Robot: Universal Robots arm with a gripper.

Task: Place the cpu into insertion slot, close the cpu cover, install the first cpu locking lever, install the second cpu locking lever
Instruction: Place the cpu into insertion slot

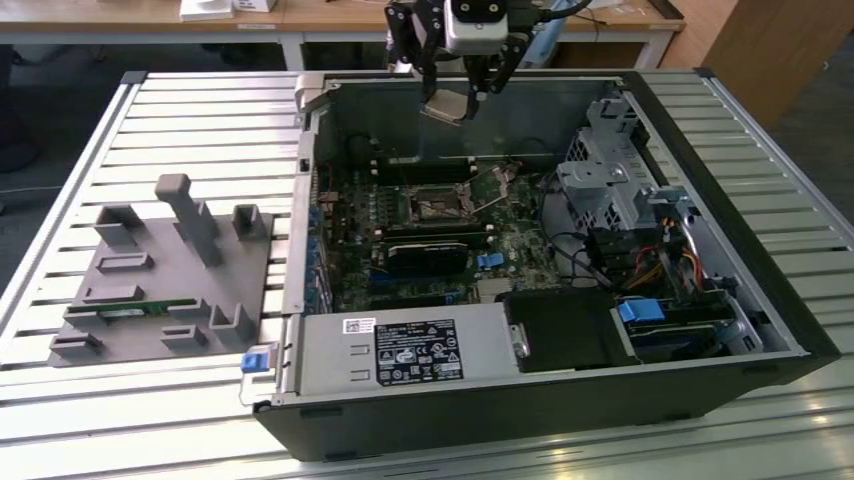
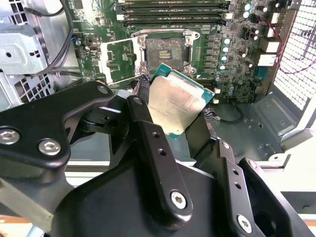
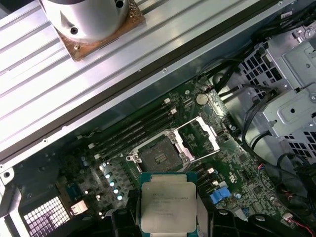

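Fig. My tool (image 1: 458, 98) pinches the cpu (image 3: 168, 205) by two opposite edges, held above the open computer case (image 1: 561, 410). The bare insertion slot (image 3: 159, 157) lies well below the held cpu, with the cpu cover (image 3: 197, 134) swung open just beside the slot.

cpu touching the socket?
Apart. In the exterior view the gripper holds the cpu up near the case rim, with open space down to the empty socket.

Dull silver-beige metal cpu (image 3: 168, 205) (smooth top), matt black pincer (image 2: 174, 108)
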